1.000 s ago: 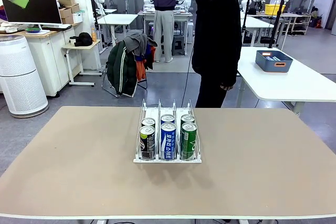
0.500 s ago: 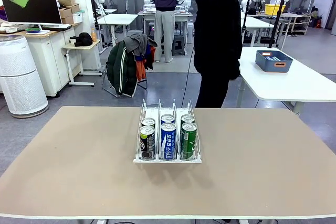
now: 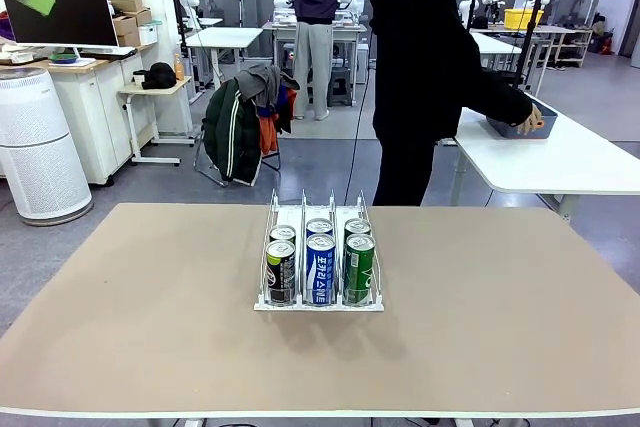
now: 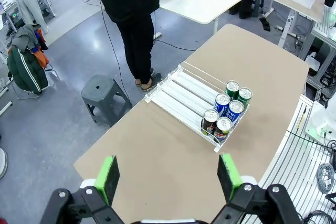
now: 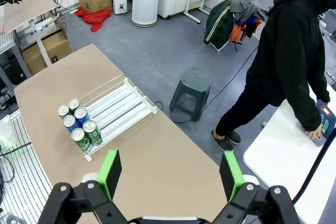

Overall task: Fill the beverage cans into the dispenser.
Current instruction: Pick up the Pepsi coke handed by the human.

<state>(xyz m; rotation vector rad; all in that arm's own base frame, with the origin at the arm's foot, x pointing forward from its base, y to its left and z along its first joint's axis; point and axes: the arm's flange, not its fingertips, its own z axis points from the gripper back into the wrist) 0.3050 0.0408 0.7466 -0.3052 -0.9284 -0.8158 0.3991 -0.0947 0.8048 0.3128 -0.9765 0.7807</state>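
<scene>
Dispenser (image 3: 318, 305) holds six cans (image 3: 321, 269); person's hand (image 3: 527, 122) at blue bin (image 3: 548, 117).

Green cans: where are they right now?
Front view: the two green cans stand one behind the other in the dispenser's right lane, at its near end, next to the blue-and-white cans in the middle lane.

Black left gripper (image 4: 168, 170); green pads (image 4: 108, 178)

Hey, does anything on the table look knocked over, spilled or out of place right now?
Nothing stands out. The six beverage cans stand upright, two per lane, at the near end of the dispenser, which sits square on the table.
</scene>
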